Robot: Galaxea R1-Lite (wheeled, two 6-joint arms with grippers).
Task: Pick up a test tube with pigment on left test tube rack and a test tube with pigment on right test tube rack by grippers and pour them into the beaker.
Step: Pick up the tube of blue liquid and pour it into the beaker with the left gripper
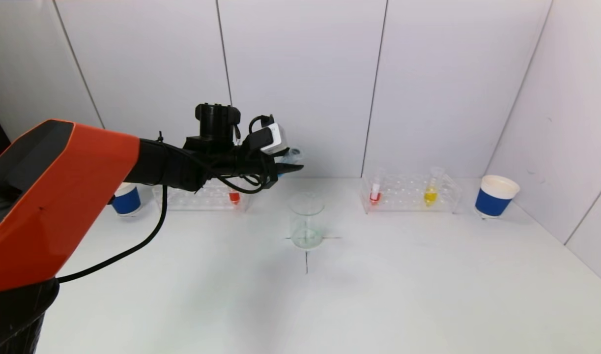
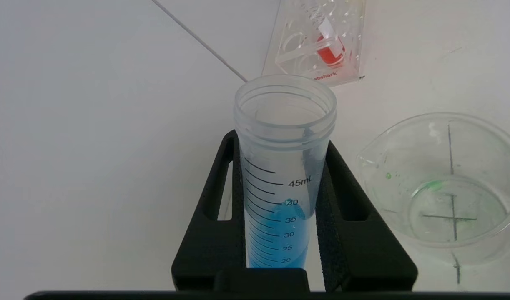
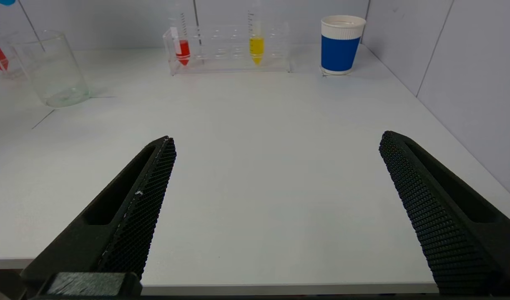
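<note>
The left gripper (image 1: 290, 164) is raised above the white table (image 1: 403, 275), up and to the left of the clear glass beaker (image 1: 306, 220), and its black fingers (image 2: 342, 216) clamp a clear graduated test tube with blue pigment (image 2: 282, 183). The tube is uncapped, and the blue liquid sits in the part between the fingers, reaching about the 40 mark. The beaker stands on a pencilled cross and holds only faint green traces on its bottom and wall. The clear plastic left rack (image 1: 202, 196) holds one tube of red pigment (image 1: 234, 196). The clear plastic right rack (image 1: 411, 192) holds a red-pigment tube (image 1: 375, 192) and a yellow-pigment tube (image 1: 431, 191). A blue-and-white paper cup (image 1: 495, 195) stands beside it, another (image 1: 126, 197) by the left rack. The right gripper (image 3: 275, 200) hovers high near the table's front edge, spread wide, nothing between its fingers.
</note>
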